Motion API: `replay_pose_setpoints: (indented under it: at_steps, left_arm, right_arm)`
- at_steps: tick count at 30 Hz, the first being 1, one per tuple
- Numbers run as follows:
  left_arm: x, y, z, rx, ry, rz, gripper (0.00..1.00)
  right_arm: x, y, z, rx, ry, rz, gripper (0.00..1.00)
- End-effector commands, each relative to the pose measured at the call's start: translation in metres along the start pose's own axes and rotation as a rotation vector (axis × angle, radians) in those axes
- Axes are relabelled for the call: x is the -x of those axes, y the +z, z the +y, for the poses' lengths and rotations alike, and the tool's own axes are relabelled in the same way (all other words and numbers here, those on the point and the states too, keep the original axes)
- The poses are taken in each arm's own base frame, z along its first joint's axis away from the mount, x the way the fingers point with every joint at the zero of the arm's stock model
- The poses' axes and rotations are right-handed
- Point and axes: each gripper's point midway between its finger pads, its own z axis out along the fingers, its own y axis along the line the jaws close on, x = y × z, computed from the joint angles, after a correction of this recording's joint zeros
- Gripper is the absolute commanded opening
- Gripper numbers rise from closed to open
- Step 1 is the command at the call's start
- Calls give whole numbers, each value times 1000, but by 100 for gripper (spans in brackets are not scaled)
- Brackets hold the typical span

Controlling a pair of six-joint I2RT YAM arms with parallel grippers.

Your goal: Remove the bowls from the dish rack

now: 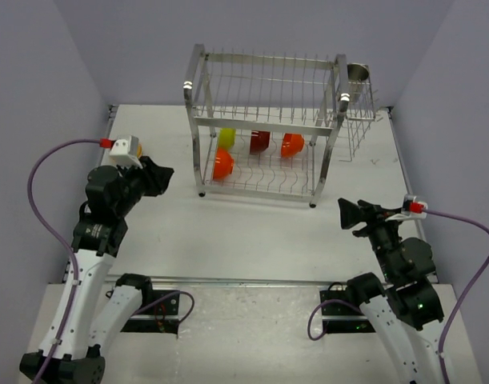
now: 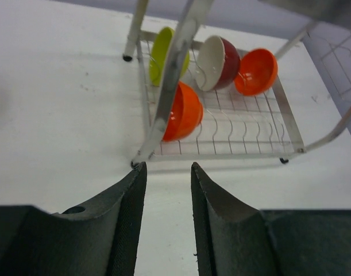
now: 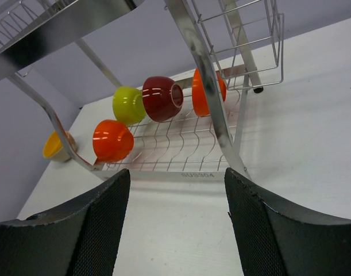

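At the far edge: dish rack (image 1: 264, 126) holding bowls (image 1: 260, 142).
Left gripper (image 2: 168, 169): narrow gap, empty; best pinches the orange bowl (image 2: 185, 112) by its rim.
Right gripper (image 3: 176, 175): wide, empty.

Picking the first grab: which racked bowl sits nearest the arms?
The orange bowl, alone in the front row; the lime-green bowl, dark red bowl and orange-red bowl stand behind.

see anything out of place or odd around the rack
Nothing spilled or broken. One yellow bowl sits alone on the table left of the dish rack; the orange bowl, lime bowl, dark red bowl and orange-red bowl stand on edge in its lower tier.
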Motion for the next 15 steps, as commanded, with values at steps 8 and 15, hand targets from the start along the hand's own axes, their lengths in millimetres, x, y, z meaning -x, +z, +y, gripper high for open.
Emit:
replay_pose_setpoints:
  at_steps: [8, 15]
  left_arm:
    - [-68, 27, -61, -302, -37, 61, 36]
    - [-69, 53, -75, -350, -49, 71, 38]
  right_arm:
    - [-1, 4, -4, -17, -13, 0, 68]
    - [-5, 10, -3, -24, -21, 29, 68]
